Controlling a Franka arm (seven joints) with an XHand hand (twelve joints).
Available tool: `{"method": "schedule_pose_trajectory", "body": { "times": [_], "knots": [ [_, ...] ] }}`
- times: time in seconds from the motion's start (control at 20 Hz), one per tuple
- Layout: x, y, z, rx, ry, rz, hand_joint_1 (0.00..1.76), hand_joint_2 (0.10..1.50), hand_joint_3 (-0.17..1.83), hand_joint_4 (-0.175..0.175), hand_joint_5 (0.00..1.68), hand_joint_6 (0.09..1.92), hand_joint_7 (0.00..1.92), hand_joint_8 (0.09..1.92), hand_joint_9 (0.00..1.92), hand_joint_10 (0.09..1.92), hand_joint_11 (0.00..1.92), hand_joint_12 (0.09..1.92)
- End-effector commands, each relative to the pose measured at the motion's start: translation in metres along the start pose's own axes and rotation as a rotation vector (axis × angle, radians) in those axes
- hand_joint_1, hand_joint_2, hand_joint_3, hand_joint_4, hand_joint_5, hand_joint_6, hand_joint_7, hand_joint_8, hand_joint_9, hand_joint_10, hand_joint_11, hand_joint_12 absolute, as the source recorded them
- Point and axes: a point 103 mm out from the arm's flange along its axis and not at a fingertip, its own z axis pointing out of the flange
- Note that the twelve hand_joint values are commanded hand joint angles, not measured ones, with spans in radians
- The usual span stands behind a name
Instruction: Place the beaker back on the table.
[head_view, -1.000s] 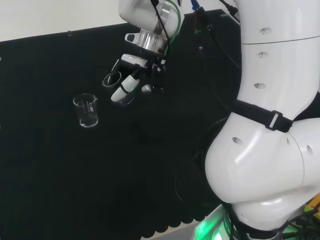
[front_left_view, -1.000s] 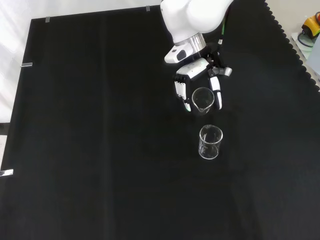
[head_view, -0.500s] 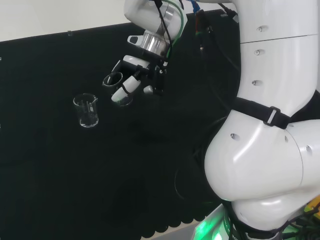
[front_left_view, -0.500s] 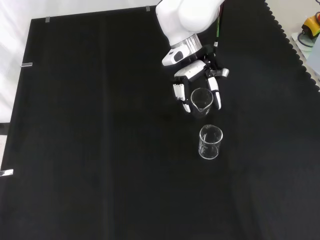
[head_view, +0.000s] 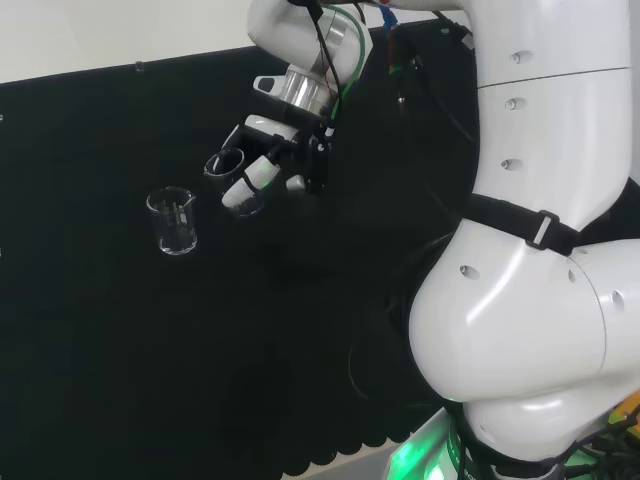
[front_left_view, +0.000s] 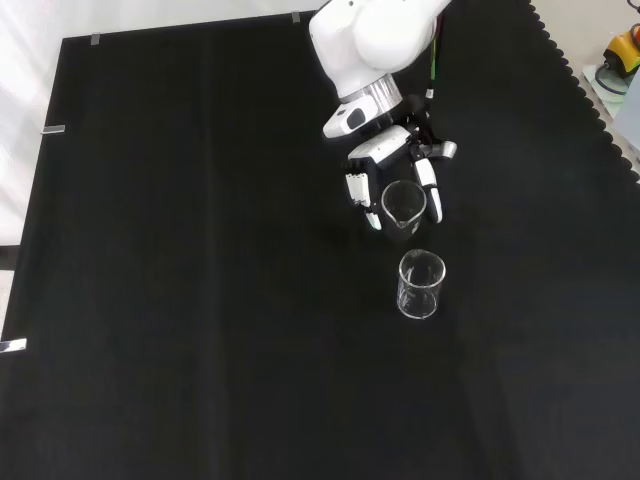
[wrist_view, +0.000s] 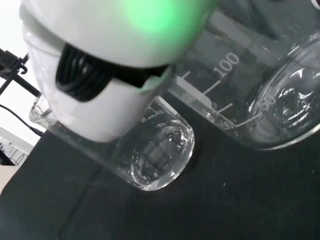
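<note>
Two beakers: both clear glass, one standing free on the table, one in the hand
Free beaker (head_view: 173, 221): leftmost in the head view, upright on the black cloth, empty as far as the glass lets me tell; in the front view (front_left_view: 421, 284) it stands just below the hand, apart from it
Held beaker (head_view: 228, 166): right of the free one in the head view, raised off the cloth between the fingers; in the front view (front_left_view: 404, 203) its open mouth shows as a ring between the white fingers
Hand (head_view: 268, 160): fingers curled round the held beaker from either side, palm above it; in the front view (front_left_view: 393, 170) it reaches down from the white arm link at the top
Long axis: the held beaker looks tilted in the head view, mouth leaning toward the free beaker, base toward the palm side; exact angle hard to read through clear glass
Wrist view: two glass bases (wrist_view: 159, 156) close together, the larger graduated one (wrist_view: 280, 107) beside it; I cannot say for sure which is the held one
Deciding relation: bare table (front_left_view: 200, 300) lies below the held beaker, the free beaker near on one side
Judgement: the put-down likely needs the beaker brought upright and lowered clear of its neighbour
</note>
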Motion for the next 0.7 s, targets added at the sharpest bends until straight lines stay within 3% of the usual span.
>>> {"method": "schedule_pose_trajectory", "body": {
  "times": [0.05,0.7],
  "knots": [
    [-0.007,0.002,0.005,-0.003,0.03,-0.008,1.44,0.61,0.59,-0.175,1.47,0.21,1.57,0.17,1.56,0.09,1.28,0.68],
    [-0.018,0.004,0.008,-0.027,0.078,-0.006,1.44,0.6,0.6,-0.175,1.48,0.21,1.54,0.25,1.56,0.09,1.28,0.69]
  ]
}}
